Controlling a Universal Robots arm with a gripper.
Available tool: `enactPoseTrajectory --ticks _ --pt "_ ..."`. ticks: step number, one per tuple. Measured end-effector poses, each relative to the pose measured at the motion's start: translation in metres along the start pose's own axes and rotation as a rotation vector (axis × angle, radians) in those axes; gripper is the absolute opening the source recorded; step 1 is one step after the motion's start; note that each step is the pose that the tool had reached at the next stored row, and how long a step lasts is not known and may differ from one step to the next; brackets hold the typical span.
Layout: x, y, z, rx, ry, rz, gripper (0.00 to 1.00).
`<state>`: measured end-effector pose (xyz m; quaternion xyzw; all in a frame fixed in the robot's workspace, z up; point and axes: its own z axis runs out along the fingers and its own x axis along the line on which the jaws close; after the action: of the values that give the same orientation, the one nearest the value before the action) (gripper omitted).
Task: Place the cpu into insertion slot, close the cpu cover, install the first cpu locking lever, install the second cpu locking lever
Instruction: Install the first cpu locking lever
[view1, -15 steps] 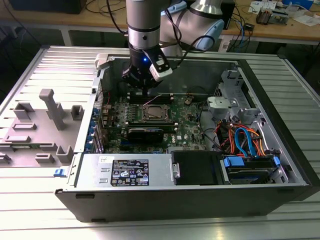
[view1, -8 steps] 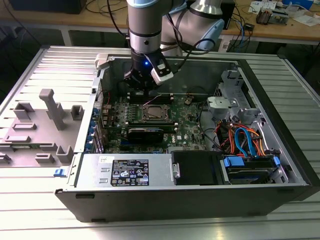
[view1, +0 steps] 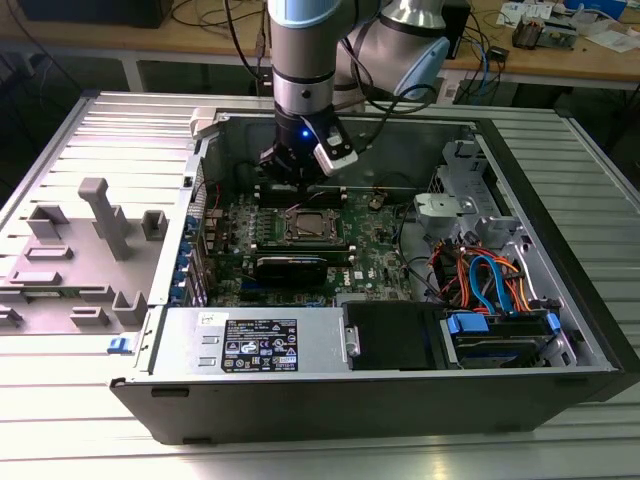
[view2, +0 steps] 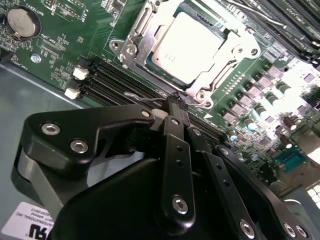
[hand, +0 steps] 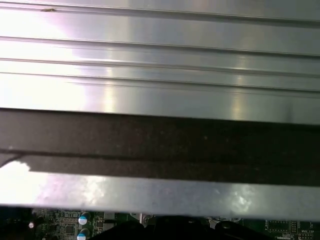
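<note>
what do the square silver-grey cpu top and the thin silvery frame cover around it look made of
The square silver-grey cpu looks like metal on top, with a matte finish: light spreads over it as a soft, even glow. The thin silvery cpu cover looks like stamped sheet metal, glossier, with bright glints along its edges. Which metals, I cannot tell.

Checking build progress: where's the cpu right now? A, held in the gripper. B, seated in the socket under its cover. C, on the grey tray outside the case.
B: the second wrist view shows the cpu lying flat inside the cpu cover frame.
</note>
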<state>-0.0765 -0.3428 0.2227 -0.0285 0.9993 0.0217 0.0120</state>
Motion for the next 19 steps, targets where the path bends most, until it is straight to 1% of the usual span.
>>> enactPoseTrajectory --ticks 5,9,15,19 --pt "-0.0057 0.0007 0.0020 0.0000 0.0001 0.000 0.11" --pt "-0.0136 0.0011 0.0044 0.0000 0.0001 0.000 0.11" --pt "-0.0196 0.0007 0.0067 0.0000 0.0001 0.000 0.11" --pt "-0.0232 0.0004 0.0096 0.0000 0.0001 0.000 0.11"
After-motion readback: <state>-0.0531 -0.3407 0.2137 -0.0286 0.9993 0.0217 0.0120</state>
